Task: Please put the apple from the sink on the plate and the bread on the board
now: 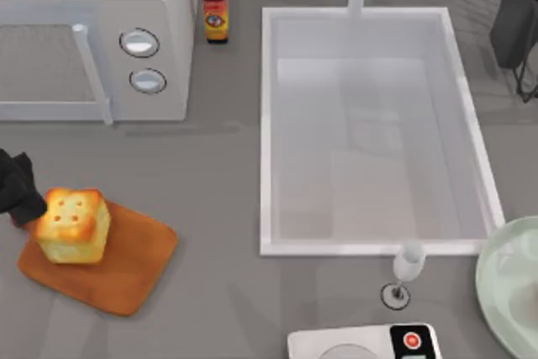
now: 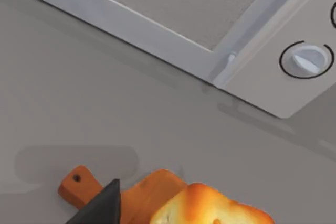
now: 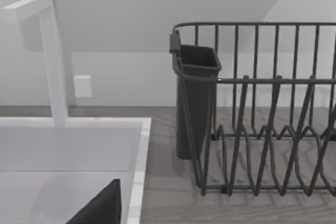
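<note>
Bread: the bread [image 1: 74, 225] sits on the board [image 1: 126, 271], toward its 10 o'clock end, toasted top up; that half of the task looks done.
Left gripper: the left gripper [image 1: 18, 191] is just beside the loaf at its 9 o'clock, nothing between its fingers; whether they are spread or pressed together cannot be told.
Right arm: out of the top view; its finger state cannot be told.
Sink: the sink [image 1: 269, 132] shows a bare white basin, with no apple visible in it.
Plate: the plate [image 1: 504, 292] lies at 4 o'clock, the edge of something pinkish, likely the apple, just showing on it.
Step in hand: judged as the left arm clearing away from the loaf.
Doing it well: lift straight up before swinging off, so a finger does not nudge the loaf off the wood; mind the wine glass [image 1: 407, 271] near the plate.
</note>
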Controlling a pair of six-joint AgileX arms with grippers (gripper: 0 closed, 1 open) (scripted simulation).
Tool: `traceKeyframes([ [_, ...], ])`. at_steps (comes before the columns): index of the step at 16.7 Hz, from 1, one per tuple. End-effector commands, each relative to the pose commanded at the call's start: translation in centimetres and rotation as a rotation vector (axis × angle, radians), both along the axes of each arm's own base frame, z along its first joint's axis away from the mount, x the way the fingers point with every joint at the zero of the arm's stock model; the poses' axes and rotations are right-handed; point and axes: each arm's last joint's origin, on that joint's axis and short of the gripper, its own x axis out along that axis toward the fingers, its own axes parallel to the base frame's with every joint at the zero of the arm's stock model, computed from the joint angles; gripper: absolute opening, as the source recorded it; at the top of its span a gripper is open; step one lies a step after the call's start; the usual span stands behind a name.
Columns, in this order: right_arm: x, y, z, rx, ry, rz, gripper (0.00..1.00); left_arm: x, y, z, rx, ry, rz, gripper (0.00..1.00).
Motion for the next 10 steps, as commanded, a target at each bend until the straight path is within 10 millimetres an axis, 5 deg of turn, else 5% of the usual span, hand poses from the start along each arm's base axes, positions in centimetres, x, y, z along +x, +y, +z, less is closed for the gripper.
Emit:
traceKeyframes([
  [5, 0.0, 0.0, 0.0, 0.0, 0.0, 0.0, 1.0, -2.7, 0.7, -2.6, 0.33, -0.341, -0.067, 1.0],
  [10, 0.0, 0.0, 0.0, 0.0, 0.0, 0.0, 1.0, -3.2, 0.9, -3.9, 0.489, -0.476, -0.06, 1.0],
])
